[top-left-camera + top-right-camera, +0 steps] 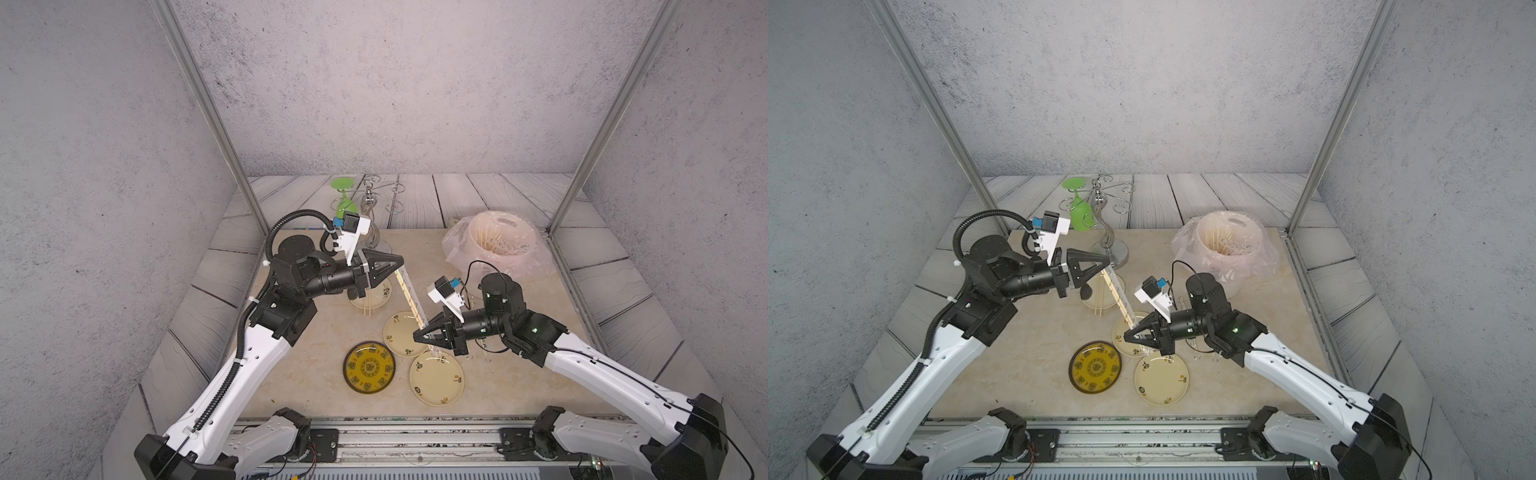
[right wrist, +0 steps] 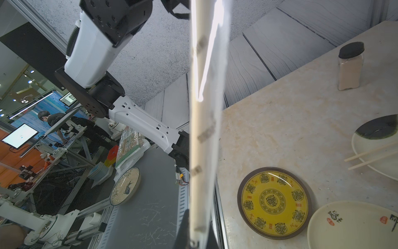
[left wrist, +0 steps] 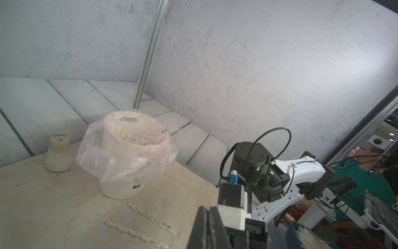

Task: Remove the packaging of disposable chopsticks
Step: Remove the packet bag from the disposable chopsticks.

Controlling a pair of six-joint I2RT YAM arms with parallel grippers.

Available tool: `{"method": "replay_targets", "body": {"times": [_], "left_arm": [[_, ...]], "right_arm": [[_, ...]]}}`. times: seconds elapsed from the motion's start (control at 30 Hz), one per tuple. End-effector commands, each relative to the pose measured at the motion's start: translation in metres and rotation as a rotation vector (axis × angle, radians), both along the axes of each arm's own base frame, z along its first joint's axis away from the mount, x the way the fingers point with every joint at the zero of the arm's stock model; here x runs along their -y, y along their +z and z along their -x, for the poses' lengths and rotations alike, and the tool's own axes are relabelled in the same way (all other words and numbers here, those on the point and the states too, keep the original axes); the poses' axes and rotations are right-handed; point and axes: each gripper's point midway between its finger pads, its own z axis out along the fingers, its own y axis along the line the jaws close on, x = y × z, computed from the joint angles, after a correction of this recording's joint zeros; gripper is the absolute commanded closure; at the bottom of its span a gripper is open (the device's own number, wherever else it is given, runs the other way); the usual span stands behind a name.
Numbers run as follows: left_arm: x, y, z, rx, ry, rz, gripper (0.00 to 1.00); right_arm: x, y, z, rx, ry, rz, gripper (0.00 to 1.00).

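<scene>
Packaging (image 1: 409, 297) aloft over plates (image 1: 396, 332), ends tight in left end effector (image 1: 401, 260) and right end effector (image 1: 417, 336)

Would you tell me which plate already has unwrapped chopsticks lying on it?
The pale plate farthest back, beneath the left hand; the other three carry none.

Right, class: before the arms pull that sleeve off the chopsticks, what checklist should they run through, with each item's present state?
1. Right claw shut on the wrapped chopsticks: ok.
2. Left claw shut: ok.
3. Left claw actually pinching the far end of the packaging: cannot tell.
4. Chopsticks spanning from one claw to the other: ok.
5. Bin open at the top for the wrapper: ok.
</scene>
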Motion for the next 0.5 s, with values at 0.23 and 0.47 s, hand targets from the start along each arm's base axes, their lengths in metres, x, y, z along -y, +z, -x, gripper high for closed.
{"method": "replay_targets", "body": {"times": [0.23,0.47], "left_arm": [[-0.013,-0.036,-0.038,0.072,0.229,-0.141,1.0],[-0.022,-0.052,-0.049,0.058,0.33,-0.215,1.0]], "right_arm": [[-0.02,0.045,0.041,-0.152,0.074,-0.006,1.0],[-0.029,0.117,0.017,-0.279,-0.065,-0.193,1.0]]}}
